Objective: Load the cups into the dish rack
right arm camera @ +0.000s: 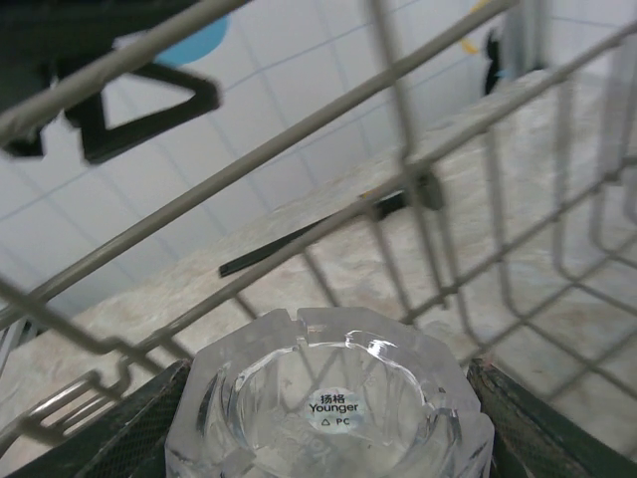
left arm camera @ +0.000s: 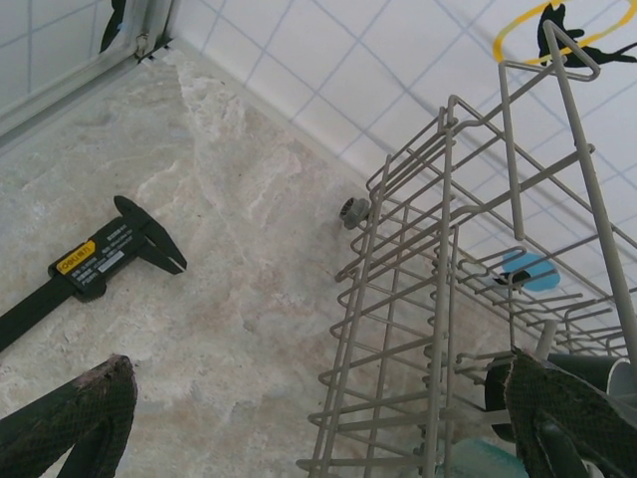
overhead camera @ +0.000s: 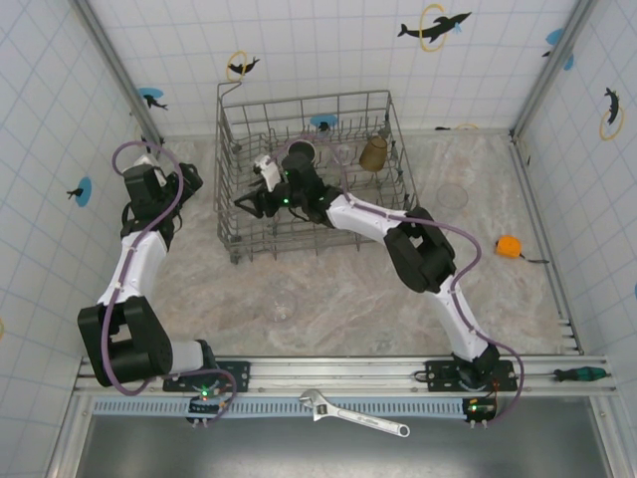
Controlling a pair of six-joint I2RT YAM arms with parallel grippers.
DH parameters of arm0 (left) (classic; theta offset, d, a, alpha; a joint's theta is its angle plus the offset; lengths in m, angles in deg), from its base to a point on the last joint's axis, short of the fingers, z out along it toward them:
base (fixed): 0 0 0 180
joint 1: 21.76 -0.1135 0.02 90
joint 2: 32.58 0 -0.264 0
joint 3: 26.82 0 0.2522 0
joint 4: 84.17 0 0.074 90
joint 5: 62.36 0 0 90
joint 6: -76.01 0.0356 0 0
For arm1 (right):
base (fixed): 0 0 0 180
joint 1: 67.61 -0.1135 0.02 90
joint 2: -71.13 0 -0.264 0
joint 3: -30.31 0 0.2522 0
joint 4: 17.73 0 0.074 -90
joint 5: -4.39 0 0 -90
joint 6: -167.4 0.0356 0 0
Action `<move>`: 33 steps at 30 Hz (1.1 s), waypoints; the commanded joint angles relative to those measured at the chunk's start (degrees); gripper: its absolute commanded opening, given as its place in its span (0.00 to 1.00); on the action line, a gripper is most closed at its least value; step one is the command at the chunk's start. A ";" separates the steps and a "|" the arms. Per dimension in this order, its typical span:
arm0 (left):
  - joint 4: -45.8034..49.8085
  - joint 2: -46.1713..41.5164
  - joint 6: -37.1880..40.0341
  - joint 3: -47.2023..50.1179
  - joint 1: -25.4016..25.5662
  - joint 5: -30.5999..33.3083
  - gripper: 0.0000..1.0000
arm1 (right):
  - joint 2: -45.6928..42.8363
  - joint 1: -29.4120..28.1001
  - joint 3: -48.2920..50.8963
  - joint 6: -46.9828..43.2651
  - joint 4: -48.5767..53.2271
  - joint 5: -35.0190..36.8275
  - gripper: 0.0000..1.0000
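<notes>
One grey wire dish rack (overhead camera: 229, 159) at 12 o'clock on the beige marbled table (overhead camera: 348, 309), rectangular, long axis roughly 9 to 3, rows of upright tines inside, one raised wire loop (overhead camera: 232, 88) at its 11 o'clock corner. Inside, toward 1 o'clock, one amber tumbler (overhead camera: 374, 152), translucent, leaning among the tines; toward 12 o'clock, one dark mug (overhead camera: 301, 154), round rim visible from above. Two loose clear cups on the table: front glass (overhead camera: 282, 299) at 6 o'clock of the rack, side glass (overhead camera: 453, 196) at 3 o'clock, both only faint round outlines, mouth up or down impossible to tell. A third, the held glass (right arm camera: 328, 398), faceted and eight-sided, with a notched foot and a small "Younger" sticker, inside the rack near its 9 o'clock wall, base toward the wrist camera, long axis running away from it. Right gripper (overhead camera: 251, 202) clamped on it, dark textured fingers (right arm camera: 542, 423) pressed to either side. Left gripper (overhead camera: 189, 182) outside at 9 o'clock of the rack, fingers (left arm camera: 75, 418) spread wide apart. One black caliper (left arm camera: 100, 261) with a yellow label, flat on the table beside the rack. One orange round object (overhead camera: 509, 246) at 4 o'clock.
</notes>
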 commanded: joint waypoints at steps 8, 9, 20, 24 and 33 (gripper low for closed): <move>-5.05 -4.25 0.10 0.01 1.09 -4.03 0.97 | -16.81 7.04 5.23 10.74 -2.44 10.29 0.24; -4.81 -4.55 0.47 -0.53 1.93 -3.66 0.97 | -18.37 7.86 6.62 11.88 -2.96 10.88 0.23; 0.16 -5.67 -2.74 -10.52 12.45 -9.90 0.97 | -28.38 15.46 18.69 23.66 -10.55 9.49 0.21; 1.13 -5.45 -4.95 -13.50 16.13 -12.82 0.97 | -28.63 16.78 19.59 27.87 -13.15 7.69 0.21; -5.48 -4.36 -11.97 -11.85 23.63 -18.31 0.96 | -28.02 18.76 23.86 41.44 -27.19 4.33 0.20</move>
